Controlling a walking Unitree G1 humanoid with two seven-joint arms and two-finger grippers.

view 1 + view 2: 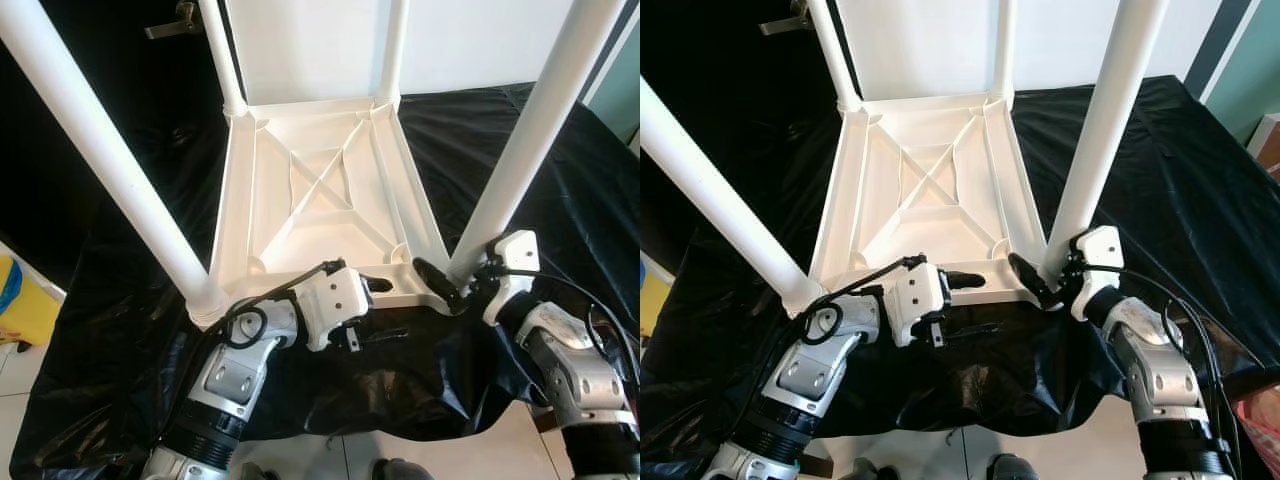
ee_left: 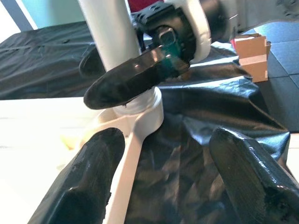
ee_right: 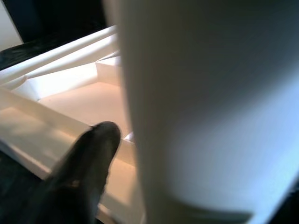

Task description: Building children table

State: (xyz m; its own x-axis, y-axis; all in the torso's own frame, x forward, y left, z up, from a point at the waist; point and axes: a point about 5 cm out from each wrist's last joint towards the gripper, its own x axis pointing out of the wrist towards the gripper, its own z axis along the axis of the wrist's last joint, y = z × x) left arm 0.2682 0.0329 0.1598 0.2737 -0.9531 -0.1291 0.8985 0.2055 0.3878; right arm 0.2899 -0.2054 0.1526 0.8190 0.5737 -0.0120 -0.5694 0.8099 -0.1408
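A white children's table (image 1: 320,190) lies upside down on a black cloth (image 1: 560,190), its four legs pointing up. My right gripper (image 1: 455,277) is at the base of the near right leg (image 1: 520,150), one finger (image 1: 438,283) on the leg's inner side and the other behind it, open around the leg. The right wrist view has that leg (image 3: 210,102) right against a finger (image 3: 88,158). My left gripper (image 1: 385,308) is open at the table's near rim, one finger on the rim, the other over the cloth. In the left wrist view both fingers (image 2: 88,182) frame the leg socket (image 2: 140,107).
The near left leg (image 1: 100,150) slants up close to my left arm. A yellow object (image 1: 20,300) sits on the floor at the left. A cardboard box (image 2: 252,56) stands beyond the cloth. White floor (image 1: 480,455) lies at the cloth's near edge.
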